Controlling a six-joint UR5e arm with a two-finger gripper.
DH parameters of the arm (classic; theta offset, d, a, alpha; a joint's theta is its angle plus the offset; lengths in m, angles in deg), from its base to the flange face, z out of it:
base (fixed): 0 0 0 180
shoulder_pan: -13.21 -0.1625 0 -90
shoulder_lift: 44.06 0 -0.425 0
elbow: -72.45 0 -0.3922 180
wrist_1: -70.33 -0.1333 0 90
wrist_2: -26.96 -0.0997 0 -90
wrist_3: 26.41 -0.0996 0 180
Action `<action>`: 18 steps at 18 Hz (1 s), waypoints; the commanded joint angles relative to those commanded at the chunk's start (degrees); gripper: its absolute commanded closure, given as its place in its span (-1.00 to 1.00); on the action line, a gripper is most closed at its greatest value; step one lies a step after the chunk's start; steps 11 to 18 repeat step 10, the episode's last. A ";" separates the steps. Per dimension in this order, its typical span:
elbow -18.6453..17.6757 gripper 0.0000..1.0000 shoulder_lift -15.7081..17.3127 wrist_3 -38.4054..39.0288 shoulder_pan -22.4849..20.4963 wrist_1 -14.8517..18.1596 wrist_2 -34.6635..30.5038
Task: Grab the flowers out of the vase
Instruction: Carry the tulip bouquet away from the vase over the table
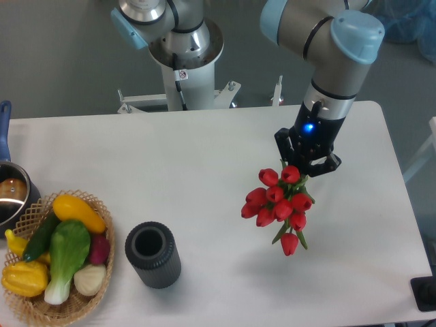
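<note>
Hanging from the black two-finger gripper [306, 162], the tight bunch of red tulip buds with green stems and leaves [279, 204] is already out of the short dark grey ribbed vase [152, 254] and held above the right half of the white counter [170, 177]. The gripper is clamped on the flowers at the far end of the bunch. The buds trail away from it toward the near edge, with one bud lowest. So the bunch's long axis runs from the gripper down and slightly left, and the flowers lie on the near side of the gripper.

The vase stands upright near the counter's near-left part, its round mouth empty, well apart from the flowers. Just left of it sits a woven wicker basket [27, 304] of yellow, green and white vegetables. The pick looks done; any further lift only needs the grip kept firm.
</note>
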 joint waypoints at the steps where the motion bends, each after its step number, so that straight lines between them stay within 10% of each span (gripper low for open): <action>1: 0.00 1.00 -0.09 1.48 0.44 -0.09 -1.40; 18: 0.53 0.95 -1.76 5.89 4.83 0.17 -11.33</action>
